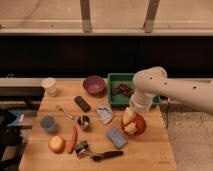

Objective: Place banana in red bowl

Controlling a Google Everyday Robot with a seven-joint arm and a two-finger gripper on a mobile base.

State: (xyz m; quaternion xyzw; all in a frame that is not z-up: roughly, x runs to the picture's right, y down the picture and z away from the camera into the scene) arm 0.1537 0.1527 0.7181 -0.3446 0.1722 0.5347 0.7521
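The red bowl [143, 125] sits on the wooden table, right of centre, just in front of the green tray. A short pale yellow banana [131, 129] lies inside it. My arm reaches in from the right, and my gripper [128, 116] hangs directly over the bowl's left half, just above the banana. Its pale fingers point down and stand open, with nothing between them that I can make out.
The green tray [116, 80] behind the bowl holds a dark brown item [121, 90]. The purple bowl [94, 84] stands to the tray's left. A blue sponge [116, 137], a crumpled bag [104, 114], a can [83, 121], a carrot [73, 139] and a round orange fruit [56, 144] lie to the left.
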